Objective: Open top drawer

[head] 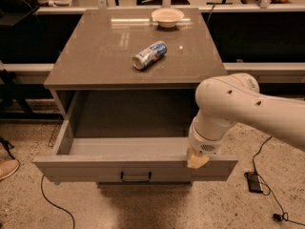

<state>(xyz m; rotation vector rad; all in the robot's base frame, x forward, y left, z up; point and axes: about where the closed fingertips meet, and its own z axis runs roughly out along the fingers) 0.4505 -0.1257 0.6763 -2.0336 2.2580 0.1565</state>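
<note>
The top drawer stands pulled far out of the grey-taupe cabinet, its deep grey box open to view and nothing showing inside. Its small black bar handle sits at the centre of the front panel. My gripper hangs from the white arm and rests at the top edge of the drawer front, right of the handle. Only its yellowish tip shows against the panel. The lower drawers are hidden under the open one.
On the cabinet top lie a can on its side and a white bowl at the back. A black power brick with cables lies on the floor to the right. A shoe is at the left edge.
</note>
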